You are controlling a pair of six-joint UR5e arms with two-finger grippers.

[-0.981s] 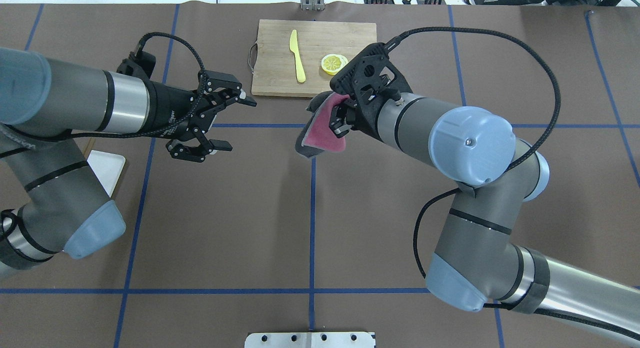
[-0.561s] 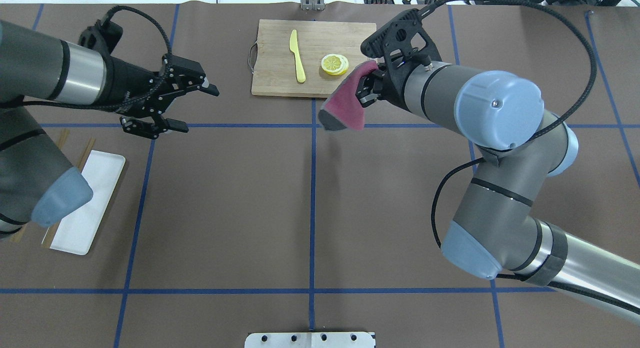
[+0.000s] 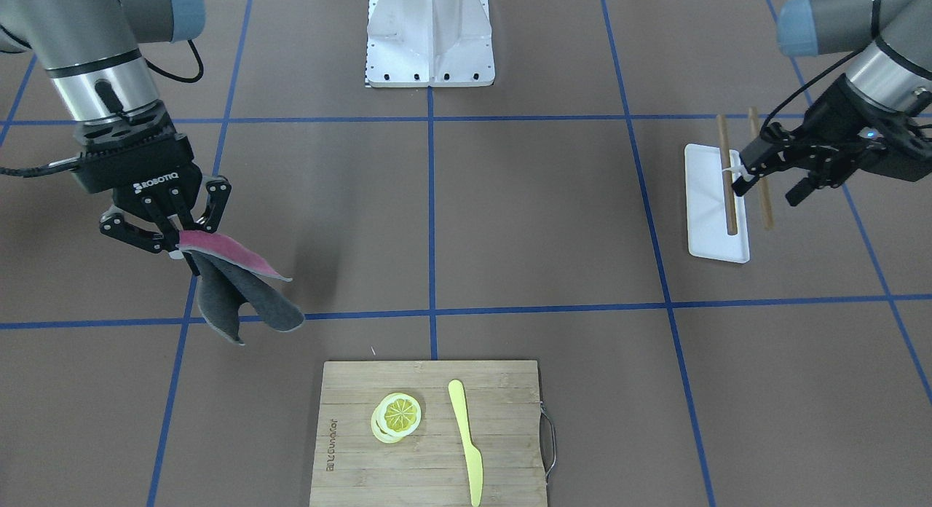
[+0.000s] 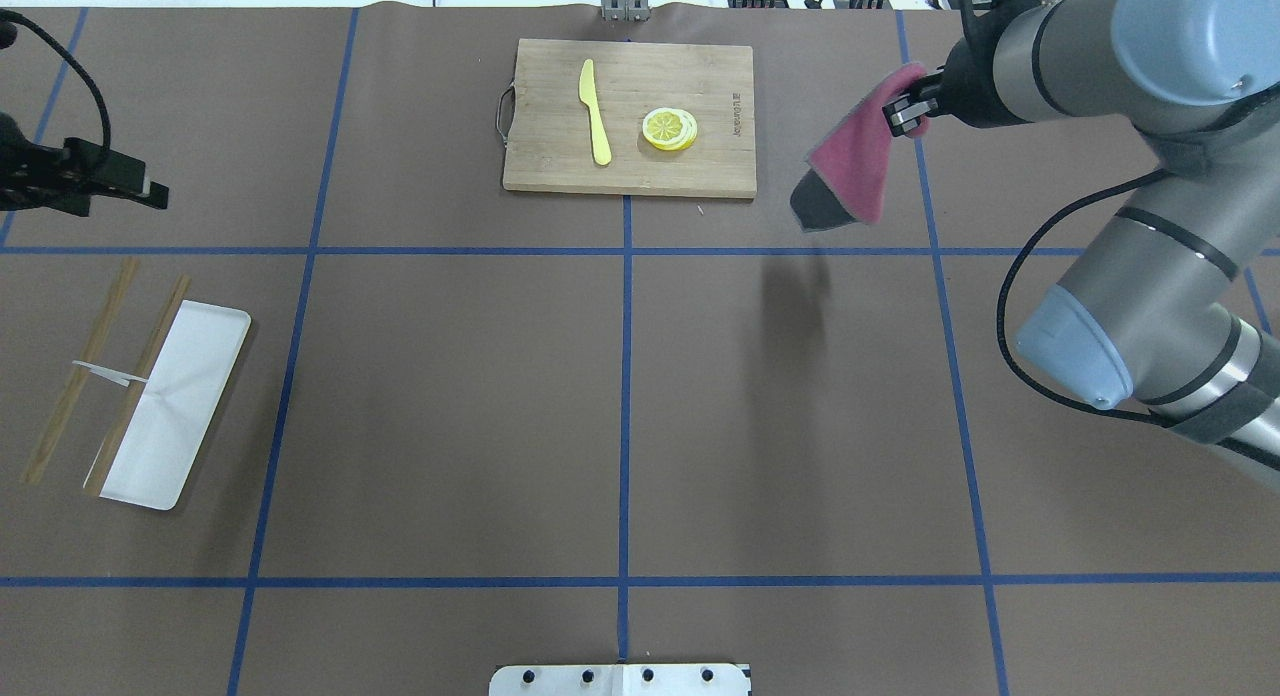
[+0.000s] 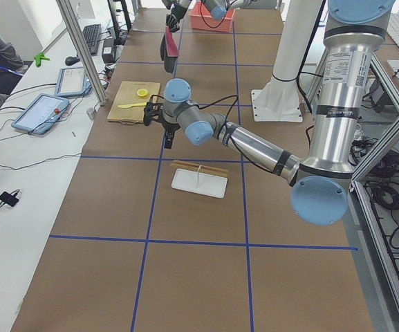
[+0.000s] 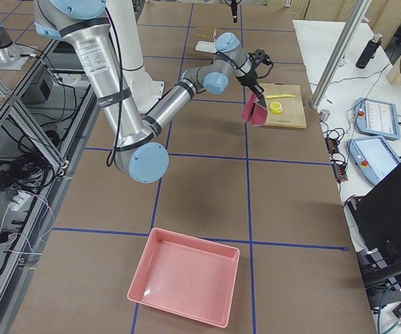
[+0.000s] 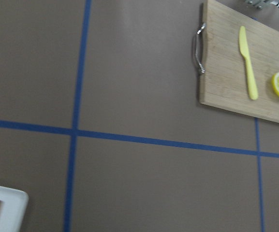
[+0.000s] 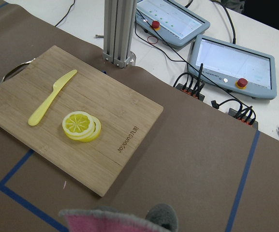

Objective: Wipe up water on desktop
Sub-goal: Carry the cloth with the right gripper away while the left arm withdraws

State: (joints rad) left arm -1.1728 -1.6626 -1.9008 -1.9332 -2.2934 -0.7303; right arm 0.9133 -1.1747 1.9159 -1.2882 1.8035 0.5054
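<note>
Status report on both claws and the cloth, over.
Right claw shut on cloth, hanging above the table. Left claw open, empty. No water visible on table. Cutting board nearby.

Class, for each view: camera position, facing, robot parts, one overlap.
Front: across table, faces robot; left gripper, right gripper holding cloth.
Overhead: behind robot, over desktop; mainly right arm.
Exterior left: table's end; left arm near.
Exterior right: opposite end; right arm near.
Left wrist: down at cutting board; no gripper.
Right wrist: board; cloth edge.
Shared: cutting board.

Left end effector (image 3: 766, 191), right end effector (image 3: 180, 243) with cloth (image 3: 244, 299), farther apart.
</note>
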